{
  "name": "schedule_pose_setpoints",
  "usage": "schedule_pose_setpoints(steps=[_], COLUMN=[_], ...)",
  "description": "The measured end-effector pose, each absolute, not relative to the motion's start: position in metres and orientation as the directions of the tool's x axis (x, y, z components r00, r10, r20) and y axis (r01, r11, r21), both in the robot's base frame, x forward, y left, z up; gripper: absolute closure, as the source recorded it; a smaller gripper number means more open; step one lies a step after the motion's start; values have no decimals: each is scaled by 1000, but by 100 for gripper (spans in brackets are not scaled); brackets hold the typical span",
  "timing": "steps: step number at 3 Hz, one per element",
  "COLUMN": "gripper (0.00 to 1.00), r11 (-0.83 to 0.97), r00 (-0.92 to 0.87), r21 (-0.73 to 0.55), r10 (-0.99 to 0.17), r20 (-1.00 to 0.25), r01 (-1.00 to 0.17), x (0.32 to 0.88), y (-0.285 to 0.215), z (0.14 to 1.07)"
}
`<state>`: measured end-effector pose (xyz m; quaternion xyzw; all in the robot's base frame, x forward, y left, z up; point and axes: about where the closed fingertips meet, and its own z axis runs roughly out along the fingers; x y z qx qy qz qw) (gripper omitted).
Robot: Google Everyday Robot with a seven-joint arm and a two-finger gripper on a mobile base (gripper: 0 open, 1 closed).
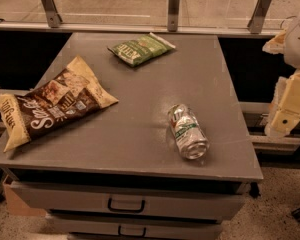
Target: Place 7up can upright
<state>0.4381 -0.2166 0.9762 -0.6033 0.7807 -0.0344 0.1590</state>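
The 7up can [187, 131] is a shiny silver can with a green label band, slightly dented. It lies on its side on the grey table [140, 84], near the front right. Its open end points toward the front edge. My gripper [281, 120] hangs at the right edge of the view, beyond the table's right side, about level with the can and well apart from it. It holds nothing that I can see.
A brown and yellow snack bag [52, 101] lies at the left of the table. A green snack bag [140, 49] lies at the back middle. A metal rail with brackets [174, 4] runs behind the table. Drawers with handles [126, 204] are below the front edge.
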Motion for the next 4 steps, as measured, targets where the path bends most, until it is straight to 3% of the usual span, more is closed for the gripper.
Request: schedule_pose_setpoints(steps=[2, 4], gripper=[0, 0], r11=[308, 442], r00=[-256, -407], r21=[-204, -75], r10=[-935, -870], r20=[-246, -277], r01=[-929, -894], x=[438, 453], y=[-188, -94], z=[963, 930])
